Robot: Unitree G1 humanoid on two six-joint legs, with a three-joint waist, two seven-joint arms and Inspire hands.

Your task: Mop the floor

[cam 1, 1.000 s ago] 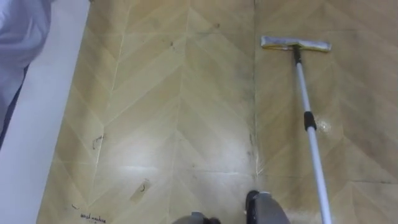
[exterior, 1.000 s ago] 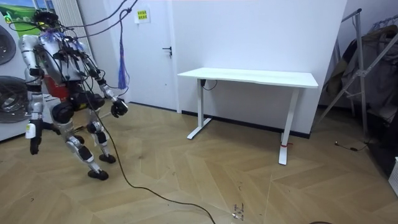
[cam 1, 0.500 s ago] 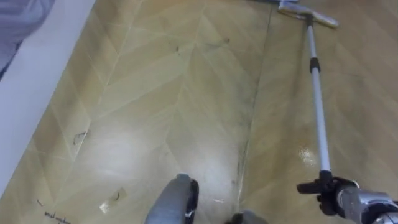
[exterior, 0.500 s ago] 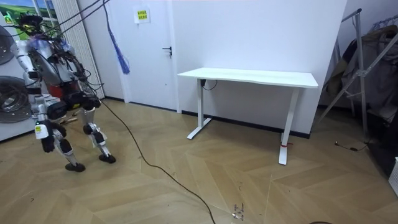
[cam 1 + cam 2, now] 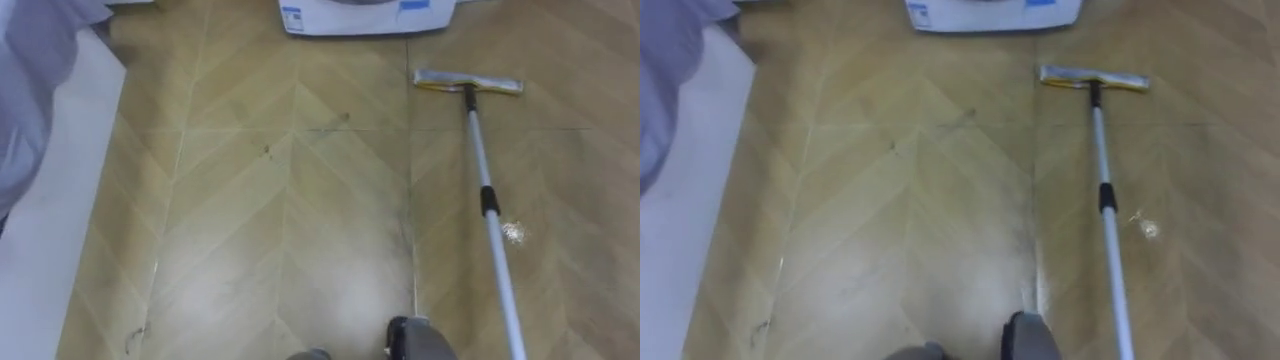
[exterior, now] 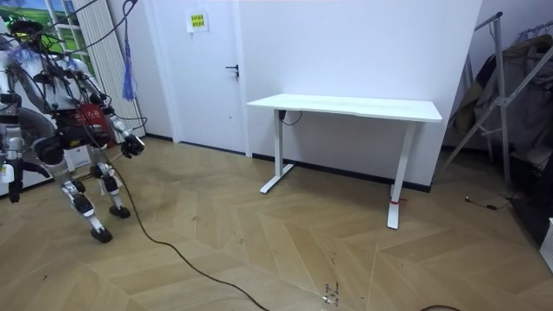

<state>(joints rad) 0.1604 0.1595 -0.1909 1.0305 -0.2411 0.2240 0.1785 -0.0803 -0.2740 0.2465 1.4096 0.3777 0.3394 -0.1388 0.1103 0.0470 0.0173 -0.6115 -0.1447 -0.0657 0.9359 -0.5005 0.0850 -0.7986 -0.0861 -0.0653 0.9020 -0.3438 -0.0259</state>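
A flat mop lies on the wooden floor with its yellow-grey head (image 5: 468, 82) just short of a white appliance's base. Its silver pole (image 5: 487, 215) runs from the head down toward me and leaves the left eye view at the bottom right. In the room view I stand at the far left, bent forward with knees flexed, facing the washing machine. My right hand (image 6: 131, 145) is held out to the room view's right at hip height. My left hand (image 6: 12, 186) hangs low by my side. Both are too small there to read the fingers.
The white appliance base (image 5: 368, 15) closes off the floor ahead. A white strip (image 5: 45, 240) and bluish cloth (image 5: 35, 90) line my left. A small shiny scrap (image 5: 515, 232) lies right of the pole. A white desk (image 6: 346, 108) stands mid-room.
I have stepped toward the room view's left and the eye view has shifted. My right hand, curled on the pole at lower right half a second ago, has left the eye view.
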